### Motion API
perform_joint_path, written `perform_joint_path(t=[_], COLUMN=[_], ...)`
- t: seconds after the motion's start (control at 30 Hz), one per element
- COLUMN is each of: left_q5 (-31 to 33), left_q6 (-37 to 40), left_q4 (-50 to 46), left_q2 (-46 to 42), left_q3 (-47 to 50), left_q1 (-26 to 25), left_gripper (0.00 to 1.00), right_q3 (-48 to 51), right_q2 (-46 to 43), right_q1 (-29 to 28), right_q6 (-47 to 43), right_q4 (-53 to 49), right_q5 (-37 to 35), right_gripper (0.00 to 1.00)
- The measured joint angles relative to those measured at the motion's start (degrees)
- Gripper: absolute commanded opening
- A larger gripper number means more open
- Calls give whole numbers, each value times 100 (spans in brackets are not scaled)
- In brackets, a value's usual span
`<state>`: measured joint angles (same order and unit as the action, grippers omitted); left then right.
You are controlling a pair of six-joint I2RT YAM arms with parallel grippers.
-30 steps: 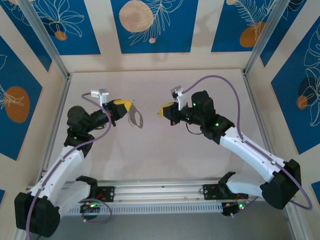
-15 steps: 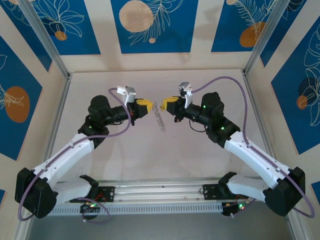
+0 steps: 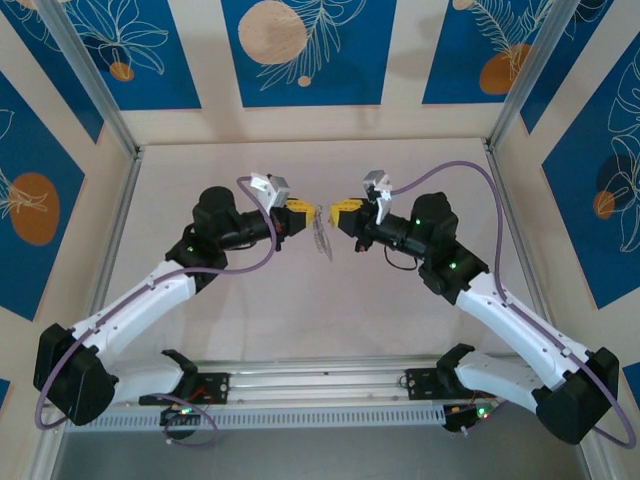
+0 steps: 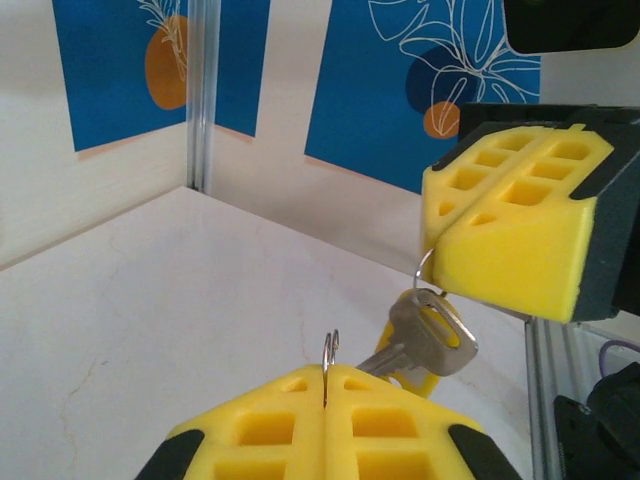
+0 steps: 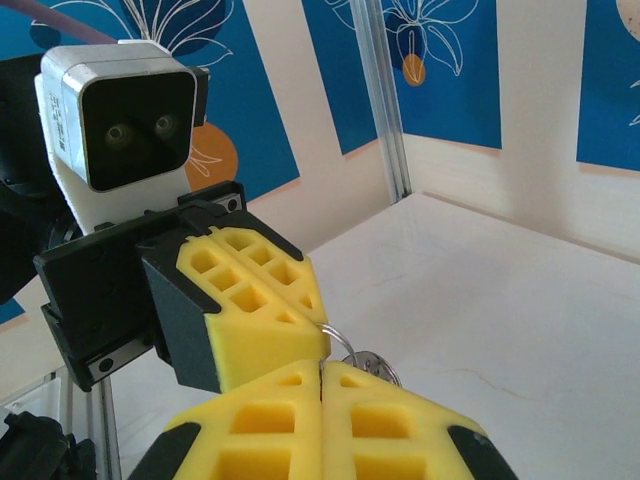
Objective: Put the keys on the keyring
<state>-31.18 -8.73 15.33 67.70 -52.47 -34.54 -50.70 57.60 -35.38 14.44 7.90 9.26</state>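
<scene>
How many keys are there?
1. The key hangs on a wire ring between the left pincer and right pincer; more may hide behind it.

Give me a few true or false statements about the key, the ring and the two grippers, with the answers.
1. The left gripper and the right gripper are both shut. True.
2. The key lies flat on the table. False: it hangs in the air between the grippers.
3. The left gripper pinches a thin wire ring. True.
4. The grippers sit at opposite edges of the table. False: they face each other tip to tip, close together.
5. The wall panels are plain red. False: they are blue with white leaves and orange circles.
</scene>
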Motion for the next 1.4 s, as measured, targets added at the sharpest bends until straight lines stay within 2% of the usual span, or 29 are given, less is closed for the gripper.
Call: perform_joint_path(t=[1.03,1.4], left_q5=[131,140], left_q6=[317,313], left_q4=[-297,-227], left_q2=[297,199], left_q3=[-358,-358], left_q1=[-240,-258], left_gripper=[0,0], right_q3=[-7,114], right_q2=[271,273], right_q1=[-22,446], right_q6=[-13,153], right_q4=[39,61], right_q5=[280,352], right_gripper=[0,0])
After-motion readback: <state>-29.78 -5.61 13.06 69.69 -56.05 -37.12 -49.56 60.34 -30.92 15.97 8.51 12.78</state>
